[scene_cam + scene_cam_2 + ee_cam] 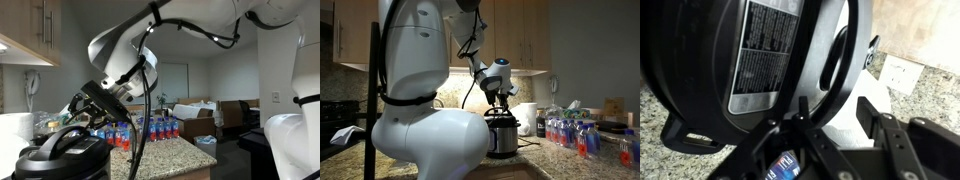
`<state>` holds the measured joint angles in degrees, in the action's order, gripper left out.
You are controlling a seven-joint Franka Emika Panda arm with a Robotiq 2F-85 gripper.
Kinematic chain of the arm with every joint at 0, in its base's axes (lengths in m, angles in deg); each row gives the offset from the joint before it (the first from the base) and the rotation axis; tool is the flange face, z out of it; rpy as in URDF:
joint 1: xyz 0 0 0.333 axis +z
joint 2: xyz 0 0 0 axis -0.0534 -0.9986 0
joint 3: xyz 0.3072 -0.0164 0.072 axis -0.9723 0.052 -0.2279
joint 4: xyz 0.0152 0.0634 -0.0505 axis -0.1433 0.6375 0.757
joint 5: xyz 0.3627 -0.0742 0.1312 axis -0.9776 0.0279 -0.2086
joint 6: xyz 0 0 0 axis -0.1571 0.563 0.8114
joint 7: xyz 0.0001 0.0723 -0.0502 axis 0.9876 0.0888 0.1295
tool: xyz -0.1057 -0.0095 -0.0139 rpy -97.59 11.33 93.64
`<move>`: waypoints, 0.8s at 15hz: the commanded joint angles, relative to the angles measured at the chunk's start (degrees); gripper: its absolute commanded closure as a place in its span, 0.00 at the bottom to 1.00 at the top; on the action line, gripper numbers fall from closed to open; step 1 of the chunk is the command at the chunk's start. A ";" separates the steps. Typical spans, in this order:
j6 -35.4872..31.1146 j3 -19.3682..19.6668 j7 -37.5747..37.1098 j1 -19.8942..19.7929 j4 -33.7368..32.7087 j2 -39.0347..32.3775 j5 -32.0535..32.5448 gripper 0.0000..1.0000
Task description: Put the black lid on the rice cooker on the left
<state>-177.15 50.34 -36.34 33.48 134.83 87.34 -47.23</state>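
The rice cooker [501, 138] has a shiny steel body and stands on the granite counter. It also shows at the lower left of an exterior view [58, 160]. The black lid [66, 140] lies on top of it, and shows as a dark cap in an exterior view [500, 113]. My gripper [500, 97] hangs just above the lid in both exterior views [97, 103]. In the wrist view the lid's curved black edge [835, 50] runs beside one finger. The fingers [835, 122] stand apart with a white gap between them. The cooker's label [765, 45] fills the left.
Several small bottles with red and blue labels [150, 128] stand on the counter behind the cooker and to its side [570, 130]. A white roll of paper towels [527, 116] sits by the wall. Wall cabinets [520, 35] hang above. Brown wooden furniture stands beyond the counter.
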 commanded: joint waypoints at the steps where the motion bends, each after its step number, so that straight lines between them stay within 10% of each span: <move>1: -0.45 1.27 4.49 1.04 1.76 4.14 -3.01 0.18; 4: -0.12 1.49 4.48 0.92 2.29 5.96 -2.16 0.01; 12: -0.59 3.49 1.07 -3.68 2.71 7.20 2.91 0.00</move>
<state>-177.34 53.13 -34.74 32.19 135.45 92.92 -46.35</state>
